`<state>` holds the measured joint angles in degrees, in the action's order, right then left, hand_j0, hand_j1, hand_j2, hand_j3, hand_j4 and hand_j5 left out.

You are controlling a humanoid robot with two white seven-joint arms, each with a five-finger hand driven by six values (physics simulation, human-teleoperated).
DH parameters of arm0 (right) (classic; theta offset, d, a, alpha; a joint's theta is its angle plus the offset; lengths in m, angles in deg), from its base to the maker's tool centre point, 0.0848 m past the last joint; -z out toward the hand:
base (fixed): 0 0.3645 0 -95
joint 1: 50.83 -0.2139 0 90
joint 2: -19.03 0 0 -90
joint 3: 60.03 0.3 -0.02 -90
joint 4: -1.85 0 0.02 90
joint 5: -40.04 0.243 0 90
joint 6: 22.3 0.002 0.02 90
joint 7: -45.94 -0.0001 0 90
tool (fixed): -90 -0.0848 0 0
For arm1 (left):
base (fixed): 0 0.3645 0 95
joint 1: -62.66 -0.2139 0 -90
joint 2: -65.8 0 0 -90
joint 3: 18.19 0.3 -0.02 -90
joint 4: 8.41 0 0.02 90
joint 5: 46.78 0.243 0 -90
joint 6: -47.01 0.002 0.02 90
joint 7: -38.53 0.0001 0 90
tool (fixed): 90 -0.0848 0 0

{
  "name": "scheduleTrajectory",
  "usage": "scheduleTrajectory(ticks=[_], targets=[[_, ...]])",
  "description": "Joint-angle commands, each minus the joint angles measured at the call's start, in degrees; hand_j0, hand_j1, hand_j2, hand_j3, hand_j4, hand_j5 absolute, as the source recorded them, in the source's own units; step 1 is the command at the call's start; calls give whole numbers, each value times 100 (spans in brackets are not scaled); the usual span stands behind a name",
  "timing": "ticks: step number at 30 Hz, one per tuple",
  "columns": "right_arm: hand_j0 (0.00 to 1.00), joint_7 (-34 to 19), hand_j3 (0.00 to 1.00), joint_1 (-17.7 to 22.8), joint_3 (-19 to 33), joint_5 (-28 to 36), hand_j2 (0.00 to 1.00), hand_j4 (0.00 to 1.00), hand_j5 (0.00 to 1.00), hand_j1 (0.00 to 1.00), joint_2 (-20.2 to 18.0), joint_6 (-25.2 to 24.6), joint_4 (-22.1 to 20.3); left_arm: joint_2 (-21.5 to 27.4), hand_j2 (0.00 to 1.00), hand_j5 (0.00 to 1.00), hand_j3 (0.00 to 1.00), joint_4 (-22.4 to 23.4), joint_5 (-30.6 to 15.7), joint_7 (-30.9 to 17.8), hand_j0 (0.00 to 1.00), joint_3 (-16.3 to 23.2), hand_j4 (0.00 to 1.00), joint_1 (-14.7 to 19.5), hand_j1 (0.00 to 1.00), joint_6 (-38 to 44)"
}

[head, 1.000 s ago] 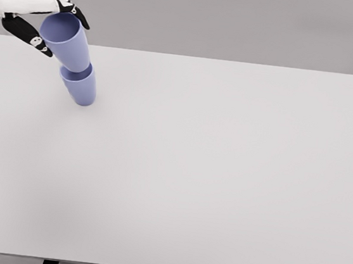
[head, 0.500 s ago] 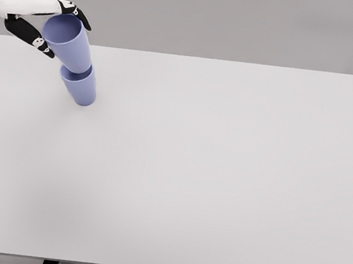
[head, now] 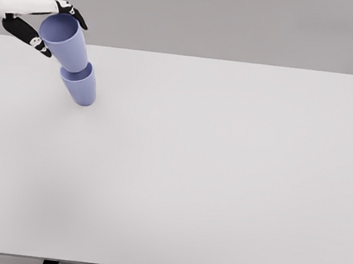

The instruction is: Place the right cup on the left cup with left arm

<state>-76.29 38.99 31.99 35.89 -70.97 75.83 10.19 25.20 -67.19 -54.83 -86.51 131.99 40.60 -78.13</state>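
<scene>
Two lilac-blue cups stand stacked at the far left of the white table [head: 222, 175]. The lower cup [head: 82, 89] rests on the table and leans left. The upper cup [head: 70, 50] sits with its base in the lower cup's mouth, tilted left, its open rim facing up. My left hand [head: 62, 36] comes in from the upper left and is shut on the upper cup near its rim, with the thumb [head: 34, 39] on the left side and the fingers [head: 74, 12] over the far side. The right arm is out of view.
The table's back edge runs just behind the cups, and its left edge lies close by. Two dark table legs show at the bottom edge.
The hand and the upper cup swayed slightly right, then back left. The lower cup has stayed in place, and the grip is unchanged.
</scene>
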Motion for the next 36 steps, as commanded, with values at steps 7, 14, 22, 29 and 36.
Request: scheduleTrajectory(ticks=[7, 14, 22, 29, 36], targets=[[100, -2, 100, 0, 0, -7, 100, 100, 100, 100, 0, 5, 1, -62, 60, 60, 60, 147, -29, 4, 60, 20, 60, -9, 60, 14], [100, -2, 100, 0, 0, -7, 100, 100, 100, 100, 0, 5, 1, -132, 60, 60, 60, 262, -29, 4, 60, 11, 60, -9, 60, 14], [100, -2, 100, 0, 0, -7, 100, 100, 100, 100, 0, 5, 1, -141, 61, 61, 61, 262, 15, 4, 61, 20, 61, -53, 61, 14], [100, -2, 100, 0, 0, -7, 100, 100, 100, 100, 0, 5, 1, -212, 61, 61, 61, 358, 59, 4, 61, 20, 61, -62, 61, 14], [100, -2, 100, 0, 0, -7, 100, 100, 100, 100, 0, 5, 1, -238, 61, 61, 61, 358, 94, 4, 61, 20, 61, -70, 61, 14]])
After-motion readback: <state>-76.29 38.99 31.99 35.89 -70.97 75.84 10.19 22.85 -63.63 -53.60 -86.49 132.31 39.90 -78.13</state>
